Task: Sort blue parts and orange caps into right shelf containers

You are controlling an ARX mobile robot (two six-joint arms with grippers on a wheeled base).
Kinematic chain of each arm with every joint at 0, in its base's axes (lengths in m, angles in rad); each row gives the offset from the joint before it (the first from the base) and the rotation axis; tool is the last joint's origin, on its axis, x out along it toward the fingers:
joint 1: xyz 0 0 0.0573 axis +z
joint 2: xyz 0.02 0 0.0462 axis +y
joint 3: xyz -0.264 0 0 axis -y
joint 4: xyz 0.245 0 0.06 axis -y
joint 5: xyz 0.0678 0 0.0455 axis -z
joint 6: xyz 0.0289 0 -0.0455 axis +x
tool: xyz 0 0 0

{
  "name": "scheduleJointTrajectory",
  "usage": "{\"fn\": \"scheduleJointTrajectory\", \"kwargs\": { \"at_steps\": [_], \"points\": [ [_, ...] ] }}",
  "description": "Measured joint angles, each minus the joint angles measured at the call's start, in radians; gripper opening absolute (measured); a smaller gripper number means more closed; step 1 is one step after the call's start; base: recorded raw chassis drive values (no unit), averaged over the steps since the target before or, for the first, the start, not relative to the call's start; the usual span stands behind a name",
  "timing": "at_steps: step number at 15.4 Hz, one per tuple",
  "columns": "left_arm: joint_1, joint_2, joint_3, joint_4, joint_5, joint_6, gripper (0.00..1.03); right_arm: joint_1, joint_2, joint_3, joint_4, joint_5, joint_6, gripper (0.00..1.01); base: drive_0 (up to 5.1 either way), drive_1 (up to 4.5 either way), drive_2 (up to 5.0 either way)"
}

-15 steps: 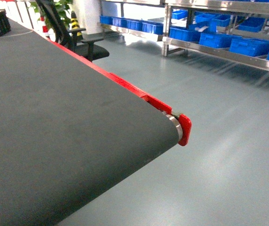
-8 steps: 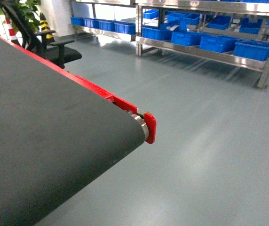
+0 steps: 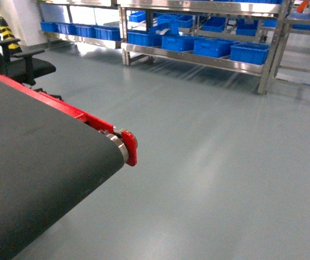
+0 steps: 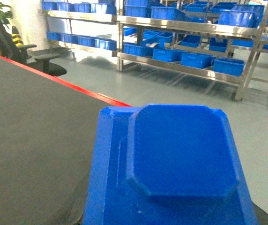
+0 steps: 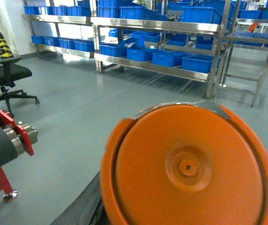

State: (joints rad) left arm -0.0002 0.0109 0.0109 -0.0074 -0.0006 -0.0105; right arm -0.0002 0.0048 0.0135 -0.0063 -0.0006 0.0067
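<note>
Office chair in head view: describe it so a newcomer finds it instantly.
Start at the grey conveyor belt with its red side rail. Beyond the rail, at the far left, stands the office chair. It is the only black, padded item there; the bins behind are blue.

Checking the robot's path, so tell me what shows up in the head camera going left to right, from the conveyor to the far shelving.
Office chair → dark conveyor belt → red end bracket → open grey floor → steel shelf with blue containers → a second steel frame at the right edge.

Warehouse: steel shelving (image 3: 198, 57), conveyor belt (image 3: 30, 162)
</note>
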Motion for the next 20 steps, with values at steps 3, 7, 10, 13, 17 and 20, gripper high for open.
{"fn": "scheduleJointTrajectory", "kwargs": {
  "at_steps": [3, 7, 10, 13, 17, 20],
  "points": [
    [0.000, 0.000, 0.000, 0.000, 0.000, 0.000, 0.42, 0.000, 0.000, 0.000, 0.000, 0.000, 0.000, 0.45, -1.5, -1.51, -1.5],
    [0.000, 0.000, 0.000, 0.000, 0.000, 0.000, 0.42, 0.000, 0.000, 0.000, 0.000, 0.000, 0.000, 0.45, -1.6, -1.63, -1.6],
    [0.000, 0.000, 0.000, 0.000, 0.000, 0.000, 0.42, 0.000, 0.000, 0.000, 0.000, 0.000, 0.000, 0.45, -1.6, -1.55, -1.6],
    [0.000, 0.000, 0.000, 0.000, 0.000, 0.000, 0.42, 0.000, 0.000, 0.000, 0.000, 0.000, 0.000, 0.45, -1.7, -1.65, -1.7],
    [0.000, 0.000, 0.000, 0.000, 0.000, 0.000, 0.42, 0.000, 0.000, 0.000, 0.000, 0.000, 0.000, 0.45, -1.6, -1.56, -1.6],
    [0.000, 0.000, 0.000, 0.000, 0.000, 0.000, 0.42, 0.000, 0.000, 0.000, 0.000, 0.000, 0.000, 0.45, -1.6, -1.59, -1.6]
  ]
}}
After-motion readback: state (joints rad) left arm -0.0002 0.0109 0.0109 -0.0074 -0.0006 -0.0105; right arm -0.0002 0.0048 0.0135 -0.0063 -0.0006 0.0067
